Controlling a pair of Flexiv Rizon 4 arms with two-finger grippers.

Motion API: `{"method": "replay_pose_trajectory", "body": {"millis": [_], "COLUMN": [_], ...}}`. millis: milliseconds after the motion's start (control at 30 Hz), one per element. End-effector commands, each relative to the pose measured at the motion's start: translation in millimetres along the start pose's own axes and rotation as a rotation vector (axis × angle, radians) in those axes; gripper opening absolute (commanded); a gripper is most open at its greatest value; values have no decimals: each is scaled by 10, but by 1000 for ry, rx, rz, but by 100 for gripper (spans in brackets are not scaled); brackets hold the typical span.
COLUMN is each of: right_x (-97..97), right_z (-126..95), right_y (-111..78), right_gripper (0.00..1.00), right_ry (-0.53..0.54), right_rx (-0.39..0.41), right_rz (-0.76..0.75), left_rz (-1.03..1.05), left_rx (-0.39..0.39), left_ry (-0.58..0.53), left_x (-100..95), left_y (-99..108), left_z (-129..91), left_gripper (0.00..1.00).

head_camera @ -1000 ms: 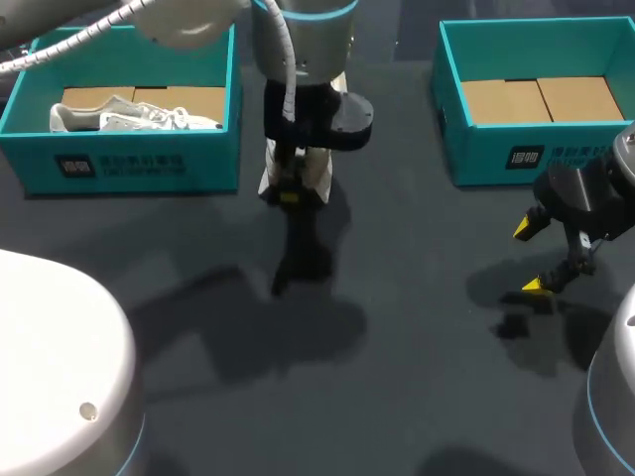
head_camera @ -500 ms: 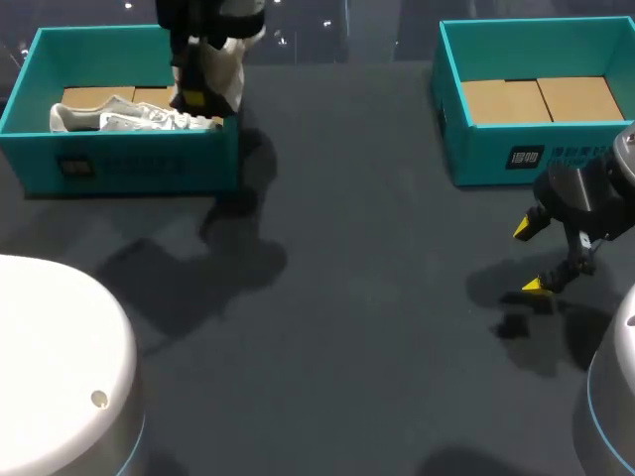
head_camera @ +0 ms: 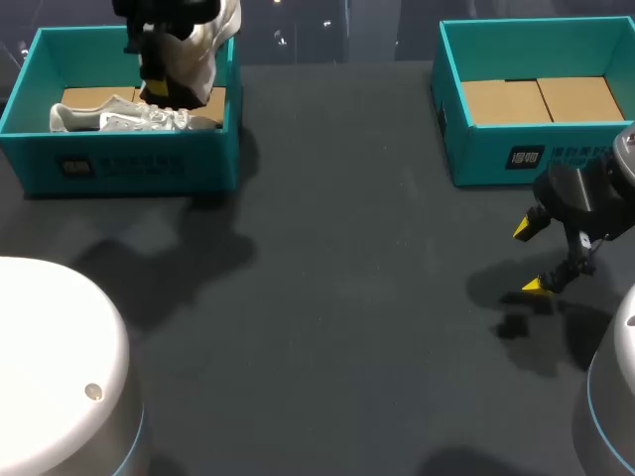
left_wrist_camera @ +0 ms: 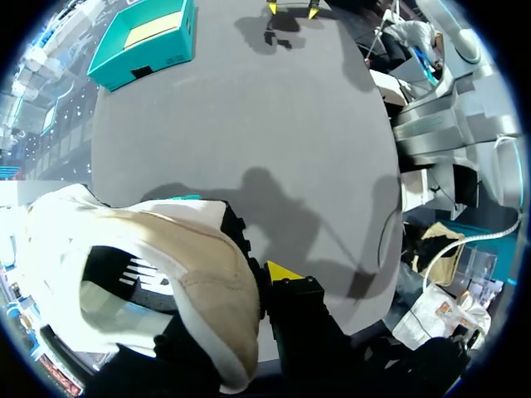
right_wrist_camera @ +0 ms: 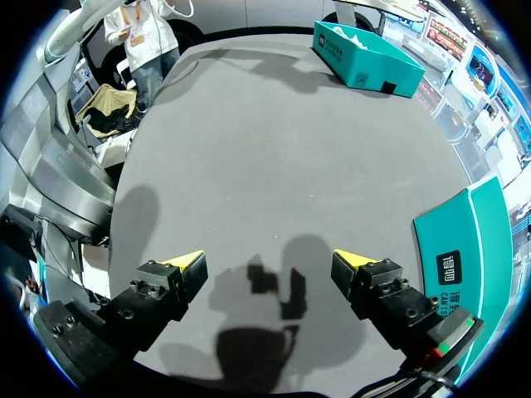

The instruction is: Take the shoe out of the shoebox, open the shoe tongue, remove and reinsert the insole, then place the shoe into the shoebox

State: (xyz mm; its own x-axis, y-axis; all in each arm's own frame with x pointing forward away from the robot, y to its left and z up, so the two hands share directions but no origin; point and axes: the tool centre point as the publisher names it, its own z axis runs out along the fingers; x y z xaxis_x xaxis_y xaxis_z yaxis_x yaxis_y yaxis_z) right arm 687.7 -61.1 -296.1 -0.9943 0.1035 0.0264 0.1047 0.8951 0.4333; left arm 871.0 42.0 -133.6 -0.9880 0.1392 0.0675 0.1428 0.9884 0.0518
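Note:
A white and beige shoe [head_camera: 201,45] hangs over the left teal shoebox [head_camera: 129,164], with my left gripper [head_camera: 162,87] shut on it. In the left wrist view the shoe [left_wrist_camera: 149,282] fills the space beside the gripper [left_wrist_camera: 249,286]; one yellow tip shows and the other is hidden behind the shoe. A second white shoe [head_camera: 119,117] lies inside that box. My right gripper [head_camera: 536,256] stands open and empty above the table, in front of the right teal shoebox [head_camera: 496,154]. Its own view shows the right gripper [right_wrist_camera: 267,261] with bare table between the fingers.
The right shoebox holds only brown cardboard [head_camera: 541,99] on its floor. Its teal wall [right_wrist_camera: 465,240] stands close beside my right gripper. The dark table [head_camera: 347,297] stretches between the two boxes. White robot bases sit at the near corners.
My left arm has carried the shoe from the middle of the table's far side leftward to above the left shoebox. The right arm has not moved.

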Motion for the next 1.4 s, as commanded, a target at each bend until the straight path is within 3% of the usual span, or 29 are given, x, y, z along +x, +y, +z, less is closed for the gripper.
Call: {"method": "replay_pose_trajectory", "body": {"millis": [33, 433, 567, 767, 1000, 1133, 1167, 1400], "right_x": [16, 16, 16, 16, 16, 16, 16, 16], "right_z": [6, 6, 6, 6, 6, 6, 6, 6], "right_y": [0, 0, 0, 0, 0, 0, 0, 0], "right_gripper": [100, 100, 100, 100, 100, 100, 100, 100], "right_ry": [-3, -3, -3, -3, -3, -3, -3, -3], "right_rx": [3, 3, 3, 3, 3, 3, 3, 3], "right_rz": [1, 1, 1, 1, 1, 1, 1, 1], "left_rz": [-3, -80, -96, -80, 124, 565, 531, 531], "left_rx": [32, -4, -4, 25, 77, 90, 41, 41], "left_ry": [39, 31, 32, 15, 22, -57, -66, -66], "left_x": [-402, -1382, -1581, -1833, -1966, -1834, -1863, -1863], "left_y": [452, 1567, 1803, 1995, 2104, 2203, 2225, 2225], "left_z": [78, 211, 213, 210, 240, 278, 313, 313], "left_gripper": [0, 0, 0, 0, 0, 0, 0, 0]}}
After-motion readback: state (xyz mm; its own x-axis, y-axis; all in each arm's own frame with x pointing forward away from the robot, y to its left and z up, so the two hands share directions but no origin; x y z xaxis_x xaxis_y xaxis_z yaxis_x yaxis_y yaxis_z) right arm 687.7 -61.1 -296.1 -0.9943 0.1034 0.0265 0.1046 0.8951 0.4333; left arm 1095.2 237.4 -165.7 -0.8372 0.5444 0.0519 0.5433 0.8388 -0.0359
